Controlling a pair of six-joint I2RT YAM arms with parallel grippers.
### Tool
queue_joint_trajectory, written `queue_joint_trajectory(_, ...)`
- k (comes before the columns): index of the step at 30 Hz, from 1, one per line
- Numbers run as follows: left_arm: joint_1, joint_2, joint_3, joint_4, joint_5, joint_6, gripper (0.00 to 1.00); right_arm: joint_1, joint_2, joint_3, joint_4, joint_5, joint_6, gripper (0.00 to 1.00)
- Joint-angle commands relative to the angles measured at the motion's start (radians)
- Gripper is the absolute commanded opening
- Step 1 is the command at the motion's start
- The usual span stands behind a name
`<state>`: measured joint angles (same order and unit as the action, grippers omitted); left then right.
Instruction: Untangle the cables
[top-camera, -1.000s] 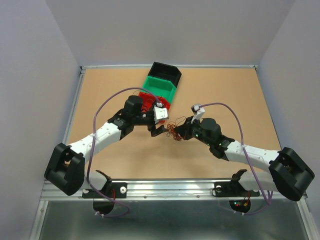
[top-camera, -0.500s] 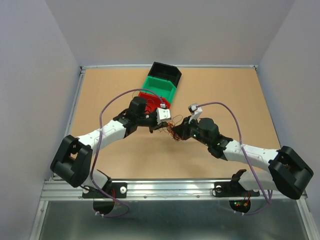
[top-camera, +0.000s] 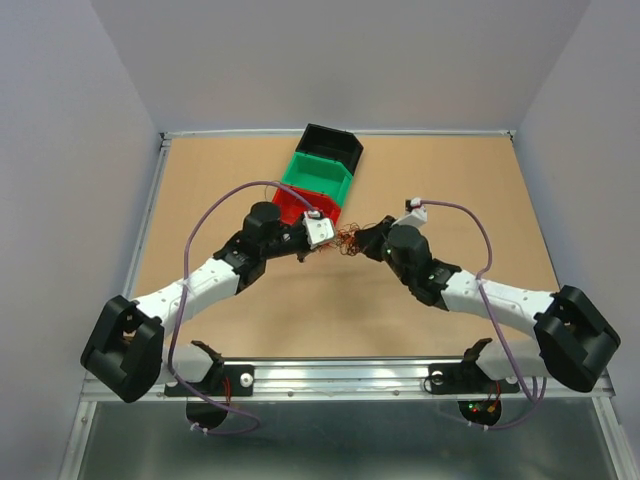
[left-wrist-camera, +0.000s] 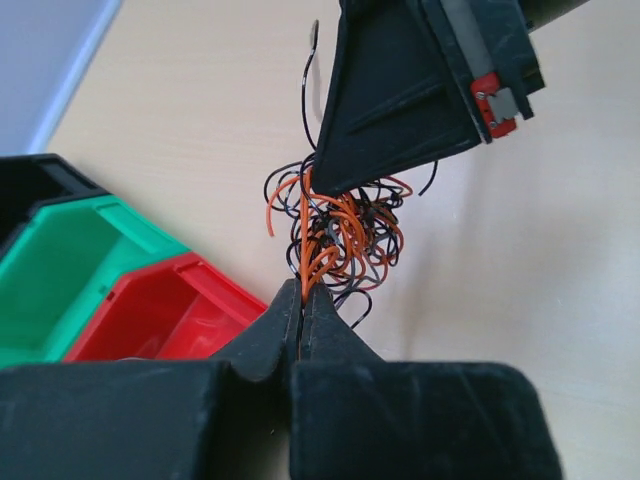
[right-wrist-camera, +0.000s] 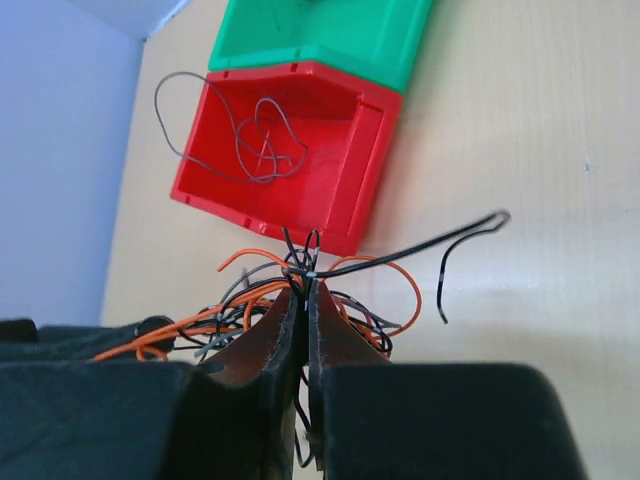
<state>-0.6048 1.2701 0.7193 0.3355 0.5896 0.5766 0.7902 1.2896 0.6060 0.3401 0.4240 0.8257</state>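
Tan desk (top-camera: 450, 180) below us: the cables (left-wrist-camera: 340, 225) sit bunched beside the red bin (right-wrist-camera: 375, 150), left end effector (left-wrist-camera: 303, 300) pinched on an orange strand, right end effector (right-wrist-camera: 305, 290) clamped on dark ones. One wire (right-wrist-camera: 258, 140) lies binned; we judge most untangling is left to do.

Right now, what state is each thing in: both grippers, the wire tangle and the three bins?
left gripper, shut on an orange strand of the cables.
right gripper, shut on the cables from the opposite side.
cables, tangled, pinched between both grippers.
red bin, upright, holding one loose dark wire.
green bin, upright, nothing seen inside.
black bin, upright, inside too dark to tell.
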Motion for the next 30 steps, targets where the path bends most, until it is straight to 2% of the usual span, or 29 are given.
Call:
queue_joint_trajectory(1, 0.048, -0.116, -0.024, 0.074, -0.05, -0.032, 0.0, -0.251, 0.025, 0.001, -0.378, 0.32, 0.202, 0.04)
queue_joint_trajectory(5, 0.062, -0.137, -0.04, 0.102, -0.062, -0.041, 0.0, -0.292, -0.114, -0.038, -0.451, 0.421, 0.28, 0.01)
queue_joint_trajectory(6, 0.065, -0.135, -0.041, 0.106, -0.068, -0.043, 0.0, -0.293, -0.146, -0.049, -0.452, 0.439, 0.282, 0.07)
queue_joint_trajectory(7, 0.068, -0.135, -0.041, 0.106, -0.07, -0.044, 0.0, -0.295, -0.173, -0.057, -0.451, 0.447, 0.28, 0.2)
queue_joint_trajectory(8, 0.069, -0.13, -0.041, 0.109, -0.073, -0.043, 0.0, -0.295, -0.196, -0.06, -0.452, 0.452, 0.256, 0.29)
queue_joint_trajectory(9, 0.073, -0.123, -0.041, 0.112, -0.076, -0.043, 0.0, -0.296, -0.237, -0.063, -0.449, 0.45, 0.245, 0.32)
queue_joint_trajectory(11, 0.079, -0.118, -0.041, 0.115, -0.073, -0.043, 0.0, -0.296, -0.265, -0.069, -0.449, 0.456, 0.234, 0.26)
queue_joint_trajectory(15, 0.085, -0.106, -0.04, 0.119, -0.077, -0.038, 0.0, -0.298, -0.286, -0.072, -0.451, 0.458, 0.227, 0.0)
queue_joint_trajectory(20, 0.109, -0.113, -0.041, 0.143, -0.1, -0.069, 0.0, -0.298, -0.351, -0.08, -0.479, 0.548, 0.255, 0.01)
queue_joint_trajectory(24, 0.16, -0.147, -0.05, 0.227, -0.158, -0.138, 0.0, -0.31, -0.497, -0.106, -0.541, 0.64, 0.276, 0.01)
queue_joint_trajectory(26, 0.226, -0.173, -0.064, 0.278, -0.214, -0.217, 0.0, -0.315, -0.564, -0.118, -0.567, 0.689, 0.28, 0.01)
queue_joint_trajectory(28, 0.313, -0.199, -0.086, 0.359, -0.221, -0.314, 0.0, -0.315, -0.648, -0.129, -0.592, 0.728, 0.286, 0.01)
queue_joint_trajectory(30, 0.355, -0.227, -0.106, 0.422, -0.217, -0.375, 0.0, -0.315, -0.717, -0.127, -0.618, 0.749, 0.286, 0.01)
